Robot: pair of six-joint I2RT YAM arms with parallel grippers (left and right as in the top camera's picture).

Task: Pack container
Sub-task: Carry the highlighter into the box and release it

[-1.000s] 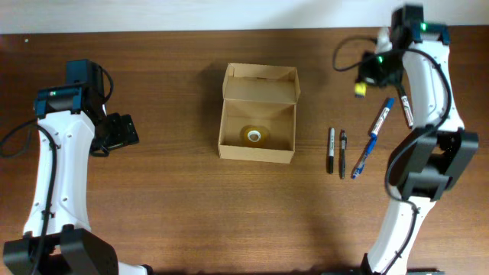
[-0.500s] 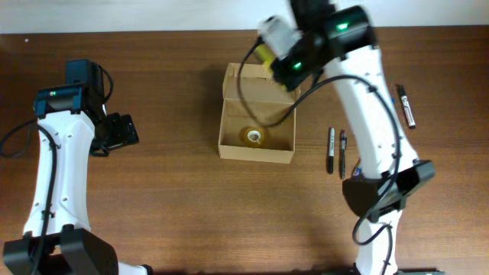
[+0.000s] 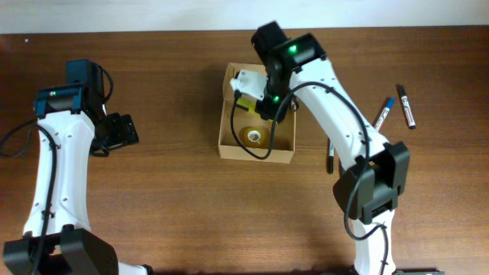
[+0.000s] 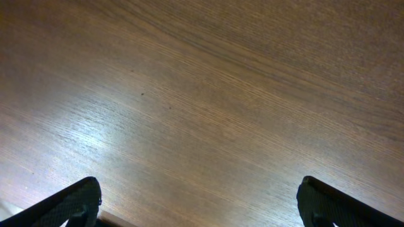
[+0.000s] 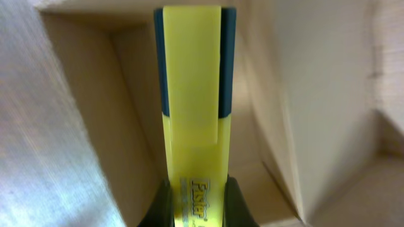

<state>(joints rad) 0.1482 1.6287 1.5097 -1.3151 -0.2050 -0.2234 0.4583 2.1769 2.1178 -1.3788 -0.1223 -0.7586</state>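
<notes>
The container (image 3: 256, 153) is a tan cardboard box standing open mid-table, its lid flap (image 3: 230, 79) folded back. Inside lies a roll of tape (image 3: 254, 135). My right gripper (image 3: 252, 98) hangs over the box's back left part, shut on a yellow highlighter (image 3: 244, 106). The right wrist view shows the highlighter (image 5: 192, 94) with its dark blue end pointing up towards the camera, clamped in the right gripper (image 5: 196, 192). My left gripper (image 3: 122, 131) is far left of the box. In its own view the left gripper (image 4: 201, 198) stands open over bare wood.
To the right of the box lie a blue pen (image 3: 382, 114) and a black marker (image 3: 406, 105). A black pen (image 3: 330, 157) shows partly under my right arm. The table's back edge meets a white wall.
My right arm has swung from the far right over to the box, carrying the yellow highlighter. The left arm has stayed still.
</notes>
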